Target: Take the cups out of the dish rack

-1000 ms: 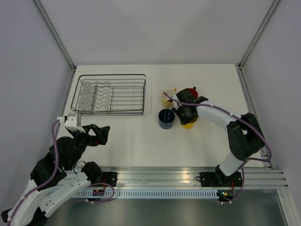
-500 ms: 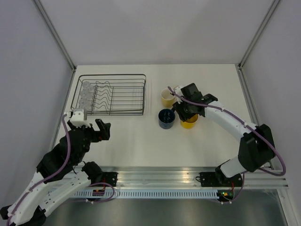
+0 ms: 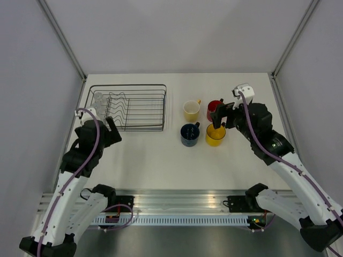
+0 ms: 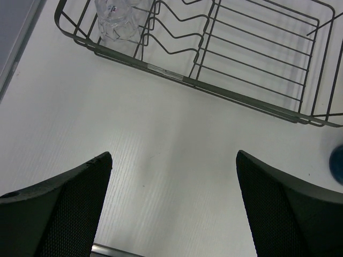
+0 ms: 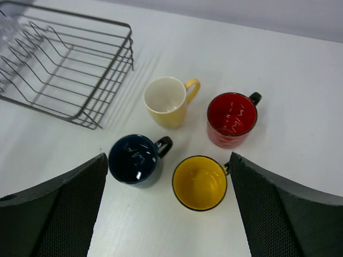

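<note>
Left pincer [image 4: 172,158], right pincer [image 5: 167,158] spread wide

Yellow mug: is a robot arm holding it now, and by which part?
No, nothing is held. The right end effector is open above the yellow mug, not gripping it. The left end effector is open and empty near the dish rack.

No text, label, brand, number or sign can be read. The red glazed mug [image 5: 231,119], dark blue glazed mug [image 5: 133,159], bright yellow glazed mug [image 5: 199,183], pale cream mug [image 5: 165,100] and black wire dish rack [image 4: 225,92] show plain surfaces. The small circuit board [image 3: 111,218] at six o'clock in the overhead view is too small to read.
</note>
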